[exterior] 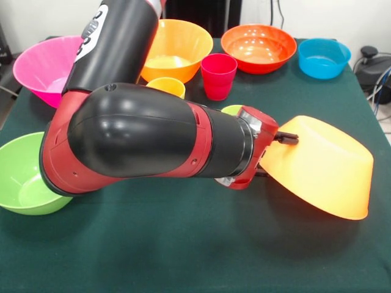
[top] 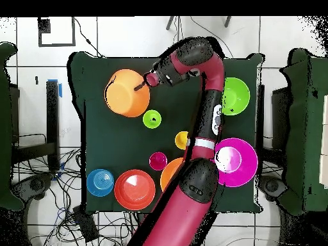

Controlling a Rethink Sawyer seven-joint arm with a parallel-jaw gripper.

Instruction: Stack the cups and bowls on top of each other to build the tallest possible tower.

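My gripper [exterior: 275, 156] is shut on the base of a large orange bowl [exterior: 324, 165], which is tipped on its side at the table's right, mouth facing away from the arm. In the overhead view the gripper [top: 138, 84] sits at that bowl's [top: 125, 95] edge. A lime green cup [exterior: 232, 110] peeks out behind my wrist. A yellow cup [exterior: 166, 86] and a crimson cup [exterior: 218, 74] stand upright mid-table. At the back stand the second orange bowl [exterior: 177, 46], the pink bowl [exterior: 46, 67], the red-orange bowl [exterior: 258, 47] and the blue bowl [exterior: 324, 58]. The orange-red cup is out of view.
A lime green bowl [exterior: 24, 174] sits upright at the table's left edge, partly behind my arm. The arm [exterior: 140, 137] lies low across the table's middle and hides what is behind it. Cables and dark gear [exterior: 372, 67] lie off the table's back right corner.
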